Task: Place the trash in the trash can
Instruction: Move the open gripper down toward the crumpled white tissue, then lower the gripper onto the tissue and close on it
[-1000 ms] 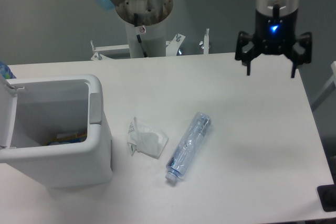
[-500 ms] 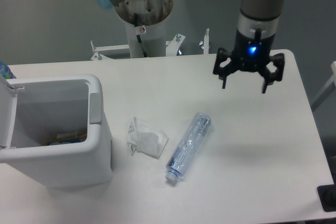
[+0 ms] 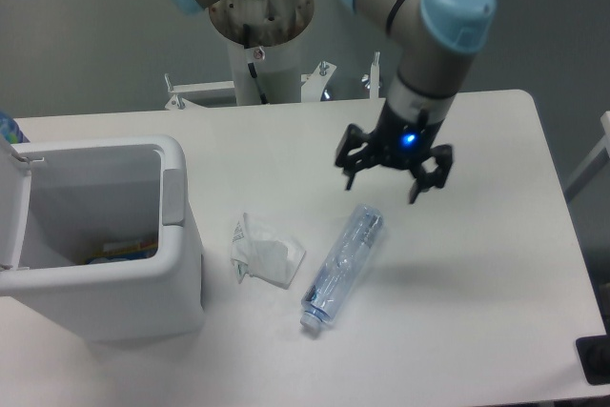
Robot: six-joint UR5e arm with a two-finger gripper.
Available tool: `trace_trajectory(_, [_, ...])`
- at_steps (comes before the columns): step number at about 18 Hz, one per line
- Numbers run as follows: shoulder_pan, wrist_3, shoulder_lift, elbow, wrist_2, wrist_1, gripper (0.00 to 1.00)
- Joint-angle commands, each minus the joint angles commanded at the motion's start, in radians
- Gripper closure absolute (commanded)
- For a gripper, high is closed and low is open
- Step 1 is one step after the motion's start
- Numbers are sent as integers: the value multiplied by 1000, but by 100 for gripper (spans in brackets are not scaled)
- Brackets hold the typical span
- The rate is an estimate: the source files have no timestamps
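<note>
Two pieces of trash lie on the white table. A crumpled white wrapper (image 3: 264, 252) rests just right of the trash can. A clear bluish plastic bottle (image 3: 344, 265) lies slanted beside it, cap toward the front. The trash can (image 3: 172, 202) is a big white bin at the left with its lid swung open, and something lies at its bottom. My gripper (image 3: 382, 188) hangs open high above the table near the bottle's far end, fingers spread and pointing down, holding nothing.
The arm's base column (image 3: 257, 35) stands behind the table's far edge with metal brackets beside it. A dark object (image 3: 595, 359) shows at the frame's lower right corner. The table's right edge runs near it.
The gripper has swept left and toward the front, from over the table's far right corner to high above the table near the bottle's far end. It stayed open. Wrapper, bottle and bin have not moved.
</note>
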Motion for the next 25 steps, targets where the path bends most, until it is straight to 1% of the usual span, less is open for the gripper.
trace_trajectory(2, [-28, -45, -17, -2, 2, 55, 0])
trace_trajectory(5, [-51, -51, -31, -23, 0, 87, 0])
trace_trajectory(8, [-71, -49, -34, -66, 0, 133, 0])
trace_trajectory(10, [-83, -49, -48, -83, 0, 143, 0])
trace_trajectory(13, [-100, -54, -57, -87, -5, 141, 0])
trace_trajectory(16, [-114, -62, -69, -112, 2, 141, 0])
trace_trajectory(22, [-144, -98, -104, -120, 3, 147, 0])
trace_trajectory(24, [-147, -129, -120, -120, 6, 169, 0])
trace_trajectory(25, [-149, -135, -123, -121, 9, 170, 0])
